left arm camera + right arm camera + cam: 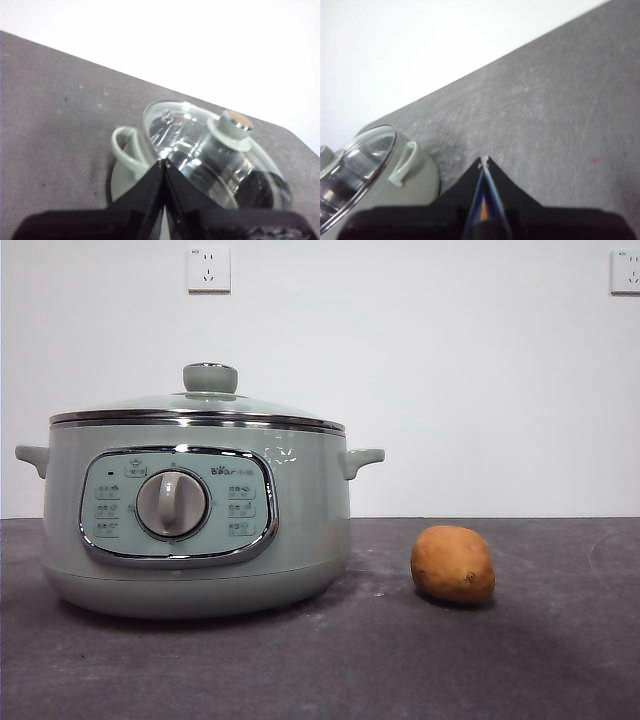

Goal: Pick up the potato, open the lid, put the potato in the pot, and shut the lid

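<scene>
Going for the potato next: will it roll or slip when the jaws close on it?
The potato is oval and lies on its side on the flat table, so a nudge would probably rock or roll it. Its dull, rough-looking skin should grip well. It looks firm, so it likely won't squash.

The pot, left of centre in the front view, is pale sage green, with a chrome frame around its panel and a light grey dial. The lid is clear glass with a shiny steel rim and a sage-green knob. The potato, lower right of centre, is dull orange-brown. The table across the bottom is dark grey with faint pale scuffs. The wall is white, with white sockets along the top. Each wrist view shows black jaws.
</scene>
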